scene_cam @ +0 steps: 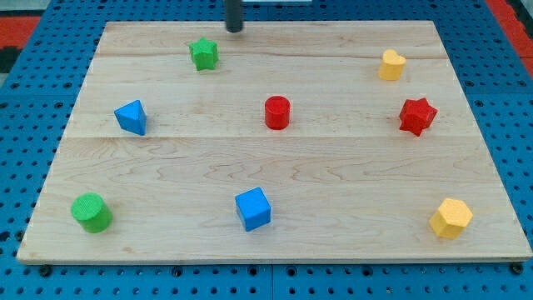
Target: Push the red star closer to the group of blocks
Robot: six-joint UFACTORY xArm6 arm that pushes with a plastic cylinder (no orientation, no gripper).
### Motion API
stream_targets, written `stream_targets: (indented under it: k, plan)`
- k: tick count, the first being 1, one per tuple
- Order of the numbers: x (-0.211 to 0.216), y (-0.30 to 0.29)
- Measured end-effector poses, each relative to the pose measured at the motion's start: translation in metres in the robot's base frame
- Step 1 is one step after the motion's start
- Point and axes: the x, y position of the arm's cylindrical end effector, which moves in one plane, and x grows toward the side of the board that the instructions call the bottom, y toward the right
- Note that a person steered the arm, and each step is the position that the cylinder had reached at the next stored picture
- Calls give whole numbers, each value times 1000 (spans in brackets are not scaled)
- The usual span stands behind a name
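At the view's top edge, my tip hovers gripping nothing, just beside the green star, well apart from the red star; no writing shows.

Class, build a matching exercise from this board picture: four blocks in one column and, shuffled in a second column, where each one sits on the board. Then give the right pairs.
Column one:
1. red star
2. green cylinder
3. blue cube
4. green star

Column two:
A. bottom left corner of the view
B. right side, below the upper yellow block
C. near the top, left of my tip
D. bottom edge, near the middle

Pairs: 1-B, 2-A, 3-D, 4-C
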Motion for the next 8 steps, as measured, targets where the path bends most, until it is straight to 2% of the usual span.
stream_targets:
  k: [1, 2, 3, 4, 5, 6, 7, 8]
  plan:
    - [45, -54]
    - [73, 5]
    - [90, 128]
    - [111, 174]
    - [61, 124]
    - [68, 83]
    - [115, 153]
    - [125, 175]
